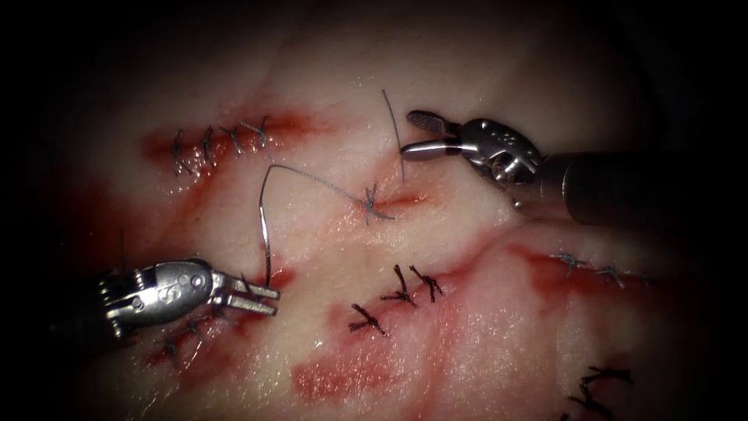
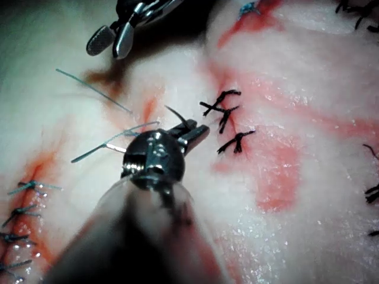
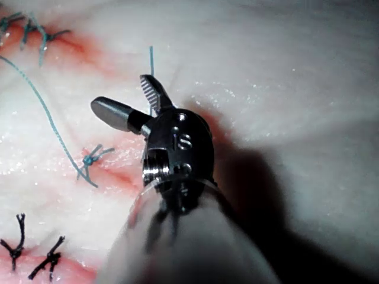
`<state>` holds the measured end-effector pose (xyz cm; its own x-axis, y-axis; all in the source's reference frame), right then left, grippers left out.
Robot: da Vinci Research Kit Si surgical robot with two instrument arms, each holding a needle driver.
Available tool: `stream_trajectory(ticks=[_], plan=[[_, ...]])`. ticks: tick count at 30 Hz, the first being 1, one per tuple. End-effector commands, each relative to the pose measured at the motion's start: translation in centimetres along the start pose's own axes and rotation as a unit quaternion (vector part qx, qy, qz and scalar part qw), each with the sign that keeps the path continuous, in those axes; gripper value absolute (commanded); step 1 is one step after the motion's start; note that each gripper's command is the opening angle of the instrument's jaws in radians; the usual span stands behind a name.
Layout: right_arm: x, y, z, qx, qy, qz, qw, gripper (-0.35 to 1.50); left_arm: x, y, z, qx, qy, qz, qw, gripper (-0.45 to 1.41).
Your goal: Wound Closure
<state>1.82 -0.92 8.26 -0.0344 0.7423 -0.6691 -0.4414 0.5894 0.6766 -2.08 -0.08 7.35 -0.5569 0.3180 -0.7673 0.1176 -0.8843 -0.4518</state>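
Cut (image 1: 405, 199) lies in the tissue (image 1: 327, 257) near the middle of the endoscope view. It is a short red slit with one knot (image 1: 372, 204) tied at its left end.

The left tool (image 1: 261, 300) sits low and well to the left of the cut. Its jaws seem closed on the needle (image 1: 263, 226) near one end, though the exact spot of the grip is hard to make out. The needle rises from the jaws in a thin arc, wholly out of the tissue. It is likely held off to the side so that its point stays clear of the surface.

Thread (image 1: 319, 181) runs from the needle's upper end across to the knot. It bows a little, so it does not look to be under pull.

The right tool (image 1: 407, 134) hovers just right of the cut with its jaws apart, holding nothing. A loose tail (image 1: 393, 132) of thread stands up from beside the knot and passes right in front of those open jaws. The right wrist view shows the same, with the tail just behind the toothed jaw of the right tool (image 3: 118, 93).

Finished dark stitches (image 1: 405, 292) and a closed row (image 1: 218, 140) sit on other cuts nearby, and red fluid (image 1: 335, 378) stains the tissue around them.
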Motion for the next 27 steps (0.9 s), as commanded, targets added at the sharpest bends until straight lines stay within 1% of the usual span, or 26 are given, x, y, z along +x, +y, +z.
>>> stream_trajectory(ticks=[1,2,4,6,8,12,13,17,22,25,27], plan=[[0.03,0.01,0.05,0.001,0.002,-0.001,1.000,1.21,0.00,-0.07,0.04,0.005,-0.003,-0.021,1.000,0.64],[0.04,0.01,0.03,0.001,0.001,-0.003,1.000,1.23,-0.01,-0.08,0.02,0.011,-0.010,-0.031,0.999,0.88],[0.08,0.00,-0.03,-0.004,0.003,-0.004,1.000,1.23,-0.06,-0.09,-0.03,0.023,-0.030,-0.056,0.998,1.18],[0.09,-0.01,-0.07,-0.005,0.004,-0.009,1.000,1.23,-0.10,-0.08,-0.08,0.034,-0.046,-0.064,0.996,1.30],[0.09,-0.01,-0.10,-0.005,0.004,-0.008,1.000,1.21,-0.16,-0.06,-0.17,0.038,-0.062,-0.070,0.995,1.36],[0.08,-0.02,-0.13,-0.005,0.004,-0.012,1.000,1.19,-0.29,-0.03,-0.39,0.040,-0.082,-0.074,0.993,1.36],[0.08,-0.02,-0.13,-0.005,0.004,-0.012,1.000,1.19,-0.31,-0.05,-0.46,0.046,-0.086,-0.078,0.992,1.36],[0.08,-0.03,-0.13,-0.005,0.004,-0.021,1.000,1.18,-0.32,-0.17,-0.66,0.069,-0.094,-0.090,0.989,1.28],[0.08,-0.05,-0.14,-0.005,0.004,-0.023,1.000,1.18,-0.40,-0.18,-0.95,0.084,-0.102,-0.091,0.987,1.19],[0.08,-0.06,-0.14,-0.005,0.004,-0.023,1.000,1.18,-0.40,-0.21,-1.10,0.100,-0.099,-0.100,0.985,1.06],[0.08,-0.07,-0.14,-0.005,0.004,-0.023,1.000,1.18,-0.36,-0.27,-1.11,0.114,-0.078,-0.113,0.984,1.01]])
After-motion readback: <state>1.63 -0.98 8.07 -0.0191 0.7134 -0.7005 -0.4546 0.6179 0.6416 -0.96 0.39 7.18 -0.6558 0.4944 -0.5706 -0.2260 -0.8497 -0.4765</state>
